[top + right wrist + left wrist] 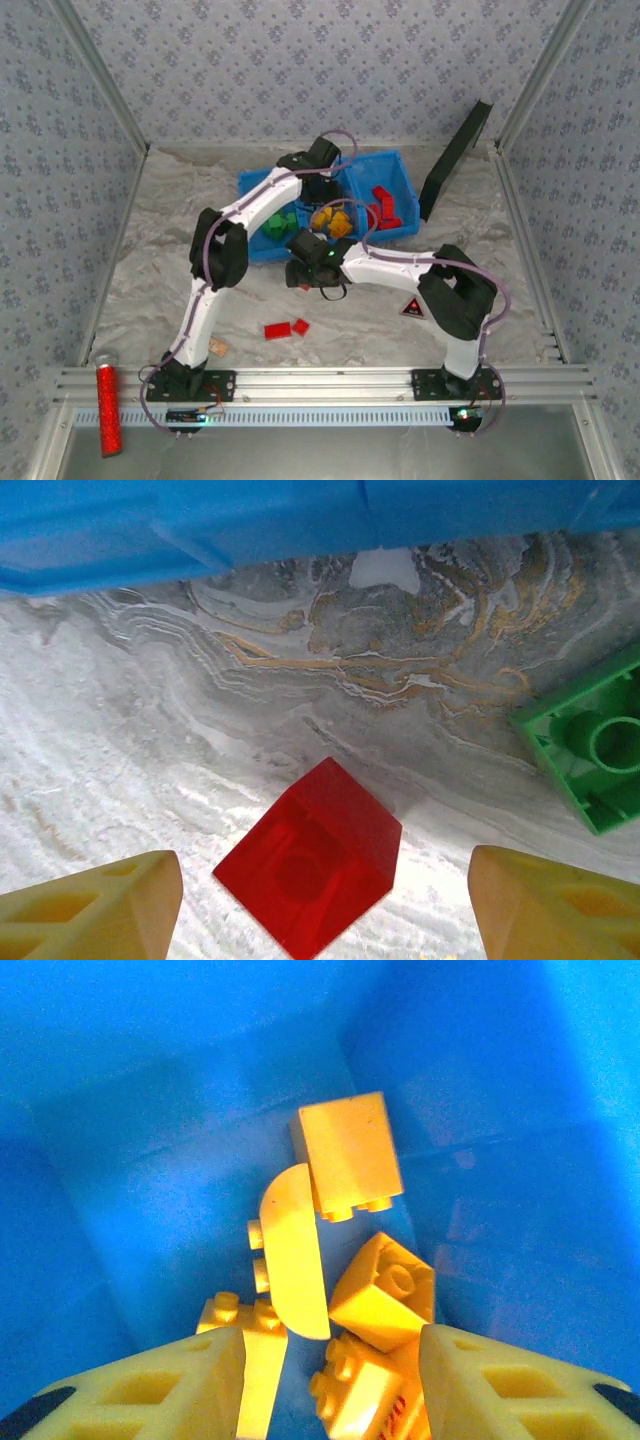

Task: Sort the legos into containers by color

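Setting: Two white robot arms are reaching from the near edge of a grey marbled desk (150, 260) that is sitting between patterned walls.
Blue bin (258, 185): It is standing at the far middle of the desk, and blue walls are dividing it into three containers side by side.
Left container: Green legos (282, 222) are lying inside.
Middle container: Orange-yellow legos (345, 1155) are lying in a loose heap, some leaning on each other.
Right container: Red legos (383, 205) are lying inside.
Left fingers (150, 1385): They are hanging over the middle container, standing apart and grasping nothing; the orange-yellow heap is lying below the gap between them.
Right fingers (100, 905): They are hovering low over the desk, just on the near side of the bin's near wall, spreading wide and grasping nothing.
Red brick (310, 870): It is lying on the desk between the right fingers, touching neither.
Green brick (590, 745): It is lying on the desk near the red brick, at the right edge of the wrist view.
Two red bricks (277, 330): They are lying together on the desk, well apart from the bin, between the two arm bases.
Tan piece (218, 348): It is lying by the left arm's base, too small to identify.
Black triangle with red mark (413, 308): It is lying on the desk beside the right arm.
Red glittery cylinder (107, 410): It is lying at the near left corner, across the metal rail.
Black flat panel (455, 160): It is leaning at the far right, just beside the bin's right end.
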### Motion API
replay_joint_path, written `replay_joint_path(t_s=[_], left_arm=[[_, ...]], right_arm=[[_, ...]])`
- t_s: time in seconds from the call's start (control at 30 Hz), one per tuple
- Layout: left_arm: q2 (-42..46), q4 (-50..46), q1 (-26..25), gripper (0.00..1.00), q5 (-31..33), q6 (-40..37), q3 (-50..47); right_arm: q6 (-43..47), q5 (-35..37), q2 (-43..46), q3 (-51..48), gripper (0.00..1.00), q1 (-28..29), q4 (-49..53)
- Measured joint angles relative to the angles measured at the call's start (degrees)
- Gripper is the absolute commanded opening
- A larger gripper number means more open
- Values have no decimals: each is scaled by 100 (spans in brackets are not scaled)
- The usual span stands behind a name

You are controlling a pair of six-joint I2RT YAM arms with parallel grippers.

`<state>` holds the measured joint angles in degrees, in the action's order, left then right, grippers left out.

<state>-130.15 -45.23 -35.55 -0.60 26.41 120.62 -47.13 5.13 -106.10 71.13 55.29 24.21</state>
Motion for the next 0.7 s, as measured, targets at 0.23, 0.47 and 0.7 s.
replay_joint_path(t_s=[0.23, 0.47, 0.7], left_arm=[[1073, 7, 195, 51, 24, -50, -256], [2179, 90, 308, 51, 70, -50, -1360], [3482, -66, 304, 52, 289, -179, -2944]], right_arm=[[37, -11, -468, 151, 64, 4, 72], [105, 57, -522, 210, 43, 22, 116], [345, 48, -498, 223, 33, 26, 184]])
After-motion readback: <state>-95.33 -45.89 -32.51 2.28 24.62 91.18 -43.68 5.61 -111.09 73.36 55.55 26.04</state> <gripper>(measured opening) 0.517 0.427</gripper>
